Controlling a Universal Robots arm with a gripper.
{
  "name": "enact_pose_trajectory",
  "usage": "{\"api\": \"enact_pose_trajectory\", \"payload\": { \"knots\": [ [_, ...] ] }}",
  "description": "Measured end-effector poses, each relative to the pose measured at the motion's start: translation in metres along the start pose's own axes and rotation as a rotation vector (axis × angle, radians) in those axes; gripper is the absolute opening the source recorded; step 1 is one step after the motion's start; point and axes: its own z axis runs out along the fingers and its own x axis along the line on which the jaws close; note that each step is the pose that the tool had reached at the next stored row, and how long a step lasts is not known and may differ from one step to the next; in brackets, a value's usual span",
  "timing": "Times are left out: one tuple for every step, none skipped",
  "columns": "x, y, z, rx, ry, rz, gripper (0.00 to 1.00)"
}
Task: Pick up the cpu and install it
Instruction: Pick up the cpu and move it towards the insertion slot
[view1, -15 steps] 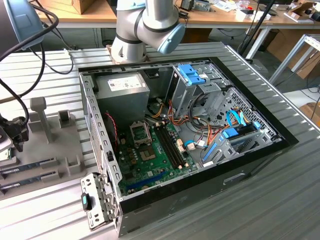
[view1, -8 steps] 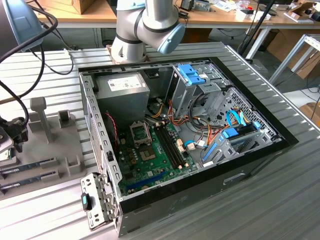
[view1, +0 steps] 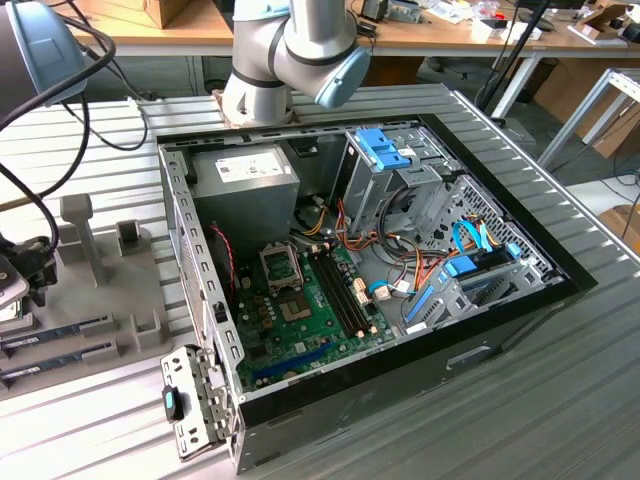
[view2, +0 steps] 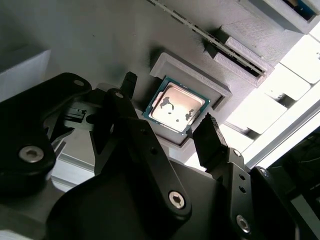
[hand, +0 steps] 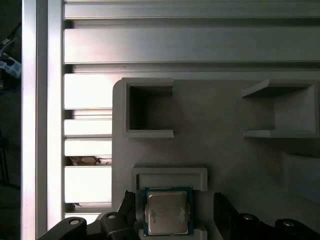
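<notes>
Just above the grey holder tray (hand: 225, 150), the end effector (view2: 168, 100) hung with its two black fingers (view2: 210, 132) spread wide, one on each side of the cpu (view2: 175, 107), and held nothing. In both wrist views neither fingertip seemed to touch the chip. The cpu lay flat in its square recess in the tray, silver lid up and green rim showing around it, not yet lifted.

Beyond it the tray carried two box-shaped pockets (hand: 147, 112), and the tray itself sat on the slotted aluminium table (hand: 190, 45).

The step in hand looked like the approach for the pick. Closing on the chip would call for the fingers to be centred on two opposite edges, and low enough to catch the thin rim without tipping it.

Farther off, in the exterior view, the open computer case (view1: 400, 380) lay on the table, right next to the tray. Its motherboard (view1: 300, 320) faced up, and the metal-framed socket (view1: 280, 265) appeared empty, just beside the memory slots (view1: 345, 295).
</notes>
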Motion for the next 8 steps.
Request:
{"api": "enact_pose_trajectory", "payload": {
  "knots": [
    [0.0002, 0.0000, 0.0000, 0.0000, 0.0001, 0.000, 0.72],
    [0.0004, 0.0000, 0.0001, 0.0000, 0.0000, 0.000, 0.72],
    [0.0005, 0.0000, 0.0001, -0.0001, 0.0000, 0.000, 0.72],
    [0.0013, 0.0000, 0.0000, 0.0000, -0.0001, 0.000, 0.72],
    [0.0016, 0.0000, 0.0000, -0.0001, -0.0002, 0.000, 0.72],
    [0.0017, 0.0000, 0.0001, -0.0001, -0.0002, 0.000, 0.72],
    [0.0017, 0.0000, 0.0000, 0.0000, -0.0001, 0.000, 0.72],
    [0.0017, 0.0000, 0.0000, 0.0000, -0.0001, 0.000, 0.72]
  ]
}}
